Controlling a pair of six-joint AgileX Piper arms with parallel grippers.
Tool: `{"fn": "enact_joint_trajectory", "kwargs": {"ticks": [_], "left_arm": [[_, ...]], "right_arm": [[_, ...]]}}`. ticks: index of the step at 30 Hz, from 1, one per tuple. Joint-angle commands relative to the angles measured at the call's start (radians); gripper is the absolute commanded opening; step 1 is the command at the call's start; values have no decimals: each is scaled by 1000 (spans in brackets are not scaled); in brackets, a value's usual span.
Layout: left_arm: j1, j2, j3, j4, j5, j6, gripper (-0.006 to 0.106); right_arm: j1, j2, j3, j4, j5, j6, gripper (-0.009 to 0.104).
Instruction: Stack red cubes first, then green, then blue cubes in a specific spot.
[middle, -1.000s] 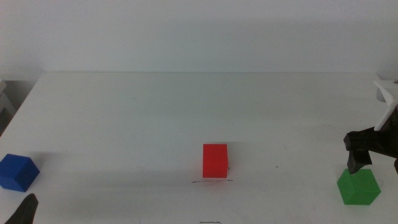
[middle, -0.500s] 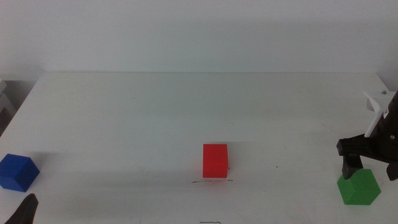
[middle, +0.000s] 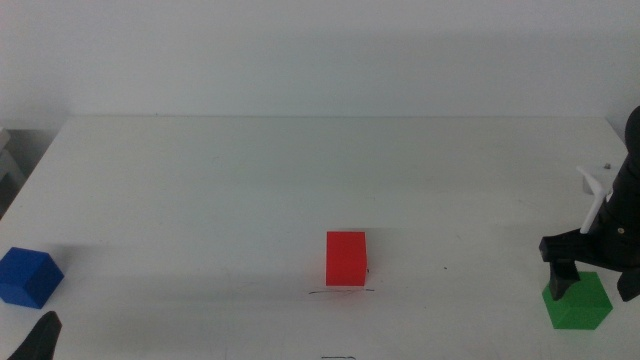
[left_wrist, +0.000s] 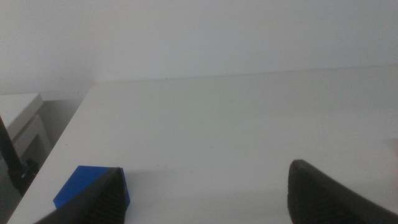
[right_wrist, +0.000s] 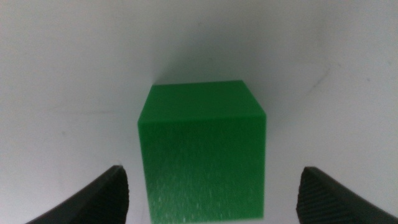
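Note:
The red cube (middle: 346, 259) stands at the table's middle front, just behind the faint scribbled line (middle: 340, 292). The green cube (middle: 578, 303) sits at the front right. My right gripper (middle: 594, 272) is open and lowered over it, one jaw on each side. In the right wrist view the green cube (right_wrist: 202, 149) fills the gap of the right gripper (right_wrist: 212, 186), apart from both jaws. The blue cube (middle: 27, 276) sits at the front left. My left gripper (middle: 40, 338) waits at the bottom left, open (left_wrist: 205, 199), with the blue cube (left_wrist: 92, 186) just beyond one jaw.
The white table (middle: 300, 170) ends at a pale wall behind. A pale object (left_wrist: 22, 121) stands beyond the table's left edge.
My right gripper has come down and slightly inward over the green cube, and its jaws now straddle it. The cubes and the left arm have not moved.

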Motion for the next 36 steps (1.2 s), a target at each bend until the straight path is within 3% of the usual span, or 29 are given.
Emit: {"fn": "enact_joint_trajectory", "kwargs": {"ticks": [1, 9, 18, 20, 31, 36], "left_arm": [[1, -26, -1, -10, -75, -9, 87], [1, -26, -1, -10, -75, -9, 87], [1, -26, -1, -10, -75, -9, 87], [1, -26, -1, -10, -75, -9, 87], [1, -26, -1, -10, -75, -9, 87], [1, -26, -1, -10, -75, -9, 87]], "right_arm": [[-8, -20, -21, -3, -19, -22, 88], [-8, 39, -21, 6, -57, -22, 87], [-8, 77, -21, 6, -75, -22, 76], [-8, 77, -21, 6, -75, -22, 69], [-8, 58, -25, 6, -19, -18, 0], [-7, -1, -26, 6, -14, 35, -1]]}}
